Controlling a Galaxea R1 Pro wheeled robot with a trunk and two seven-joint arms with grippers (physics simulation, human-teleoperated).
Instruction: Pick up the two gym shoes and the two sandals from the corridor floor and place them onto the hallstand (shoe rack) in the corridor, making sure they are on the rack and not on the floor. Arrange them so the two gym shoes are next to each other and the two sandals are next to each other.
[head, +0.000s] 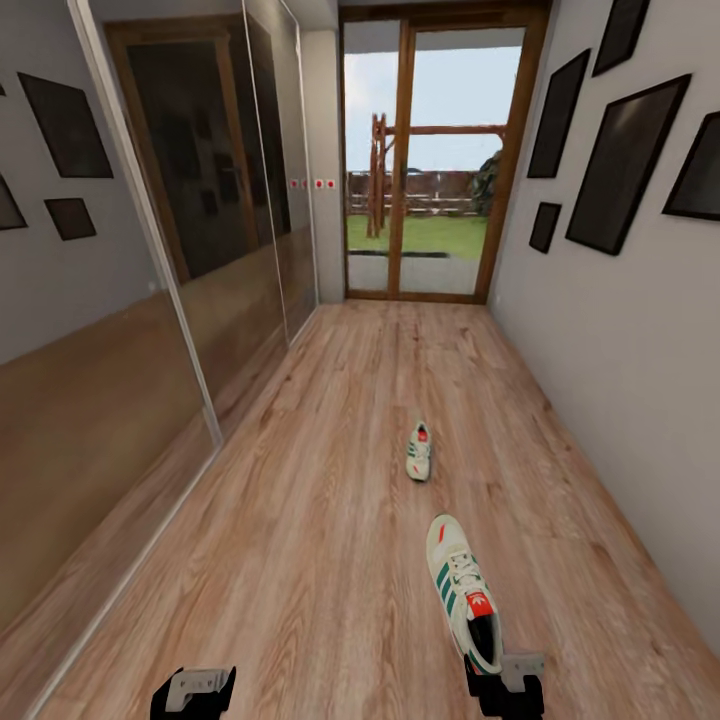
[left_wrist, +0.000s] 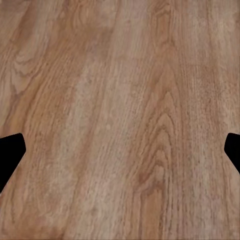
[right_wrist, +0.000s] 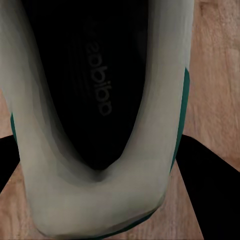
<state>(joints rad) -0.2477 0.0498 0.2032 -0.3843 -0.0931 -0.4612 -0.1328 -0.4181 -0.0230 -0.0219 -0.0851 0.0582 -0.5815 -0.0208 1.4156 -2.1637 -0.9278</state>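
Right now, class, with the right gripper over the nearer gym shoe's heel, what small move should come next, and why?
Probably keep the right gripper closed on the nearer gym shoe's heel. In the right wrist view its dark fingers flank the heel collar on both sides, and the shoe is held up off the corridor floor, so the grasp is already made.

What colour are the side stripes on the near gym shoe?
Green, on the cream-white near gym shoe; clearest in the head view.

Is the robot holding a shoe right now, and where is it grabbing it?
The right claw holds the near gym shoe at its heel. The left claw is open, empty.
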